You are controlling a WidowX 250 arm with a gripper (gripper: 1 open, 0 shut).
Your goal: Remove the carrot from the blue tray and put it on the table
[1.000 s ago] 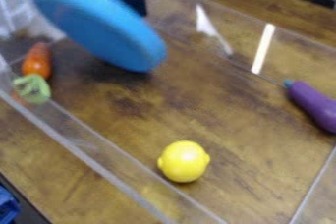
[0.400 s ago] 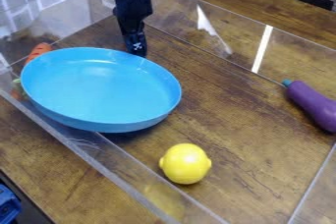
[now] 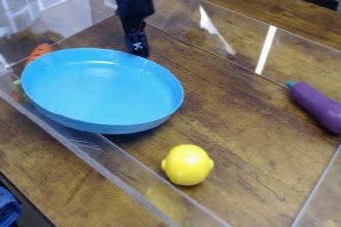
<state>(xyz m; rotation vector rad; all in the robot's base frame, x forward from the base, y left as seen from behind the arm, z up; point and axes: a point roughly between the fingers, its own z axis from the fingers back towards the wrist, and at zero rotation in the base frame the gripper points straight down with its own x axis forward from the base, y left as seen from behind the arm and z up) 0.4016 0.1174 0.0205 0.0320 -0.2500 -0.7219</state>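
The claw (image 3: pixel 138 50) is standing wide at the far side, with the carrot (image 3: pixel 42 50) lying to its left, mostly hidden behind the far-left rim of the blue tray (image 3: pixel 104 91).

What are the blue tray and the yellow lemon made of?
The blue tray looks like smooth, slightly shiny plastic: its color is even and its rim molded. The lemon seems smooth too, maybe plastic, though a real one could look similar.
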